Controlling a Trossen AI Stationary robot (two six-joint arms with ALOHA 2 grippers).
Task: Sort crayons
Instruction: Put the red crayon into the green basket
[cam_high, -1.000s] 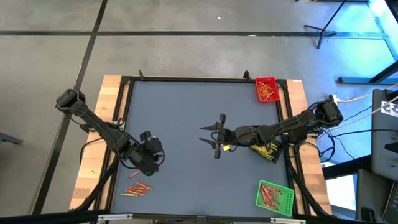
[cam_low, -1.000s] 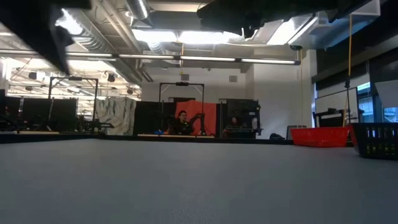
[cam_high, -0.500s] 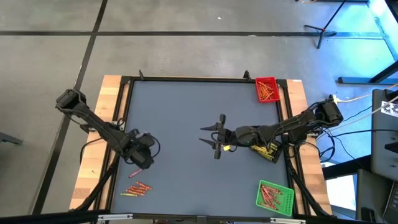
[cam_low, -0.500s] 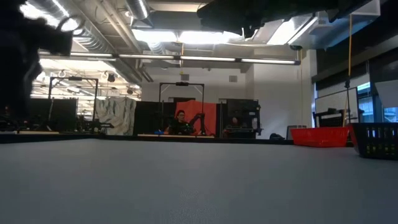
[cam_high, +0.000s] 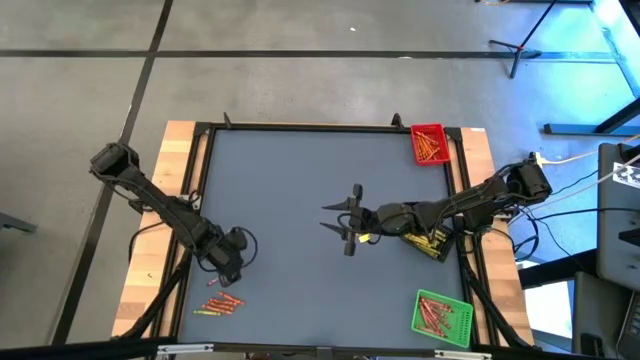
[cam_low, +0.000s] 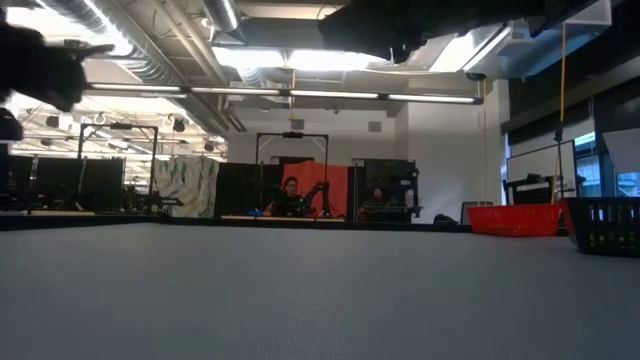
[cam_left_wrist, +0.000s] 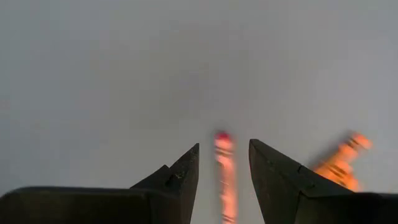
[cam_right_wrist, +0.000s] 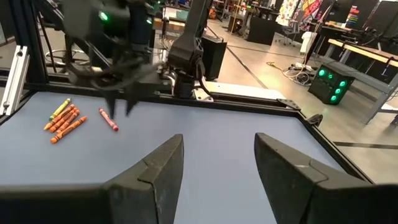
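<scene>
A small pile of red, orange and yellow crayons (cam_high: 222, 303) (cam_right_wrist: 64, 119) lies flat near the table's front left corner. One red crayon (cam_right_wrist: 109, 119) (cam_left_wrist: 225, 174) lies apart, just beyond the pile. My left gripper (cam_high: 226, 268) (cam_left_wrist: 224, 143) hangs open over this crayon, pointing down. In the left wrist view its fingers stand on either side of the crayon, and an orange crayon (cam_left_wrist: 339, 163) shows beside them. My right gripper (cam_high: 325, 216) (cam_right_wrist: 217, 138) waits open and level above the table's middle, with nothing in it.
A red tray (cam_high: 428, 143) with crayons stands at the far right corner. A green tray (cam_high: 442, 316) with crayons is at the near right. A black tray (cam_high: 430, 243) lies under my right arm. The grey table top (cam_high: 290, 180) has a raised dark frame.
My left gripper has sunk and gone toward the near left corner, closer to the crayons. Its wrist has rolled and tipped until the fingers point down over the lone red crayon. The crayons have not moved.
</scene>
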